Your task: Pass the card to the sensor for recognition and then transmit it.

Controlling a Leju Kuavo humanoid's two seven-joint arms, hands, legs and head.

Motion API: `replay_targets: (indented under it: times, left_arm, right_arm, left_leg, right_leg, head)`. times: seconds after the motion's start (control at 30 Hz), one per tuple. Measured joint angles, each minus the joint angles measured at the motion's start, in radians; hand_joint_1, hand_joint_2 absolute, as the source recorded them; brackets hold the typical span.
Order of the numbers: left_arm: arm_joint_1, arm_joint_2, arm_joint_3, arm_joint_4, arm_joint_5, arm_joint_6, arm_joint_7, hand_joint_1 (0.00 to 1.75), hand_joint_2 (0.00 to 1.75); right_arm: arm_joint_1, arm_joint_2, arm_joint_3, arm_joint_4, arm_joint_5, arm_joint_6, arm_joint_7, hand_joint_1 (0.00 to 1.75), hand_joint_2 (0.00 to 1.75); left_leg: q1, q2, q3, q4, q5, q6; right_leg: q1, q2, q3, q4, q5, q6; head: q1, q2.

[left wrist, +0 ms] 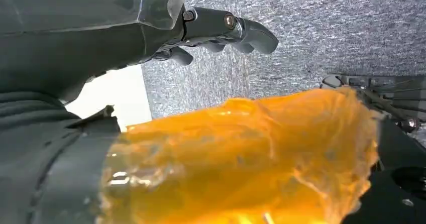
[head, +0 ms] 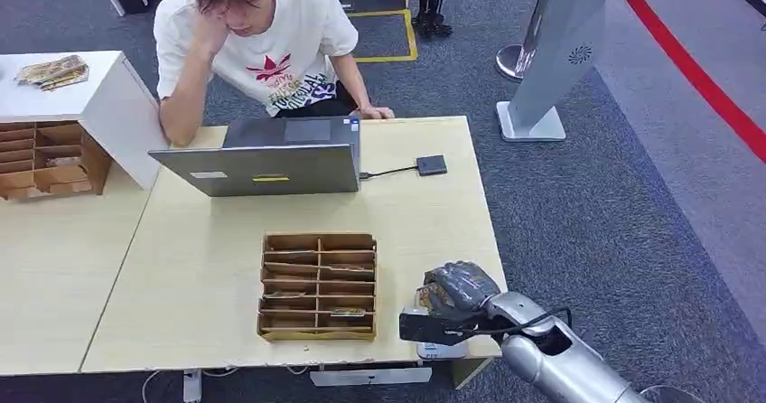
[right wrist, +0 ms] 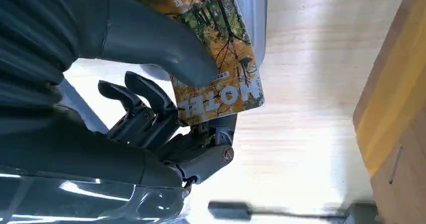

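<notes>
My right hand (head: 456, 290) hovers over the table's front right corner. In the right wrist view the thumb and fingers of this hand (right wrist: 150, 118) pinch a card (right wrist: 226, 88) printed with autumn trees. Just below the hand, a white box (head: 441, 349) sits at the table's front edge. A small black square device (head: 432, 164) lies at the far side of the table, cabled to a grey laptop (head: 271, 168). My left hand (left wrist: 100, 43) hangs over grey carpet with its fingers (left wrist: 236, 30) spread and holding nothing; an orange blur covers the lower part of that view.
A wooden slotted card organizer (head: 318, 285) stands mid-table, left of my right hand. A person (head: 262, 42) sits behind the laptop, leaning on the table. A white cabinet (head: 108, 105) with another organizer stands at left. A grey stand (head: 551, 60) rises at the far right.
</notes>
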Motion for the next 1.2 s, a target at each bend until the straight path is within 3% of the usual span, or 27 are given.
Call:
replay_targets:
  times: [0.13, 0.23, 0.43, 0.93, 1.2]
  left_arm:
    - [0.003, -0.003, 0.008, 0.0, -0.001, 0.0, -0.005, 0.0, 0.0]
    - [0.003, -0.007, 0.009, 0.0, -0.006, 0.003, -0.008, 0.0, 0.0]
    - [0.002, -0.015, 0.009, 0.0, -0.018, 0.01, -0.009, 0.0, 0.0]
    - [-0.001, -0.02, 0.009, 0.0, -0.042, 0.011, -0.009, 0.0, 0.0]
    - [-0.011, -0.02, 0.008, 0.0, -0.08, 0.003, -0.005, 0.0, 0.0]
  right_arm:
    - [0.086, 0.05, -0.075, -0.079, 0.101, -0.196, -0.027, 1.75, 1.75]
    - [0.155, 0.107, -0.147, -0.173, 0.105, -0.315, -0.086, 1.75, 1.75]
    - [0.237, 0.206, -0.257, -0.332, 0.103, -0.479, -0.179, 1.75, 1.75]
    - [0.266, 0.291, -0.31, -0.421, 0.089, -0.486, -0.225, 1.75, 1.75]
    - [0.143, 0.344, -0.265, -0.385, 0.109, -0.447, -0.215, 1.75, 1.75]
  left_leg:
    - [0.0, 0.0, -0.001, 0.0, 0.0, 0.0]
    - [0.0, 0.0, -0.001, 0.0, 0.0, 0.0]
    - [0.0, 0.0, -0.002, -0.001, 0.0, 0.0]
    - [0.0, 0.0, -0.002, -0.001, 0.0, -0.001]
    - [0.001, 0.0, -0.002, -0.002, 0.001, -0.002]
  right_leg:
    - [0.0, 0.0, -0.001, 0.0, 0.0, 0.0]
    - [0.0, 0.0, -0.002, 0.0, -0.001, -0.001]
    - [0.0, 0.0, -0.003, 0.0, -0.002, -0.002]
    - [0.0, 0.0, -0.003, 0.0, -0.002, -0.002]
    - [0.0, 0.001, -0.003, 0.001, -0.002, -0.002]
  head:
    - [-0.001, 0.0]
    - [-0.001, 0.0]
    - [0.0, 0.0]
    - [0.0, 0.0]
    - [0.0, 0.0]
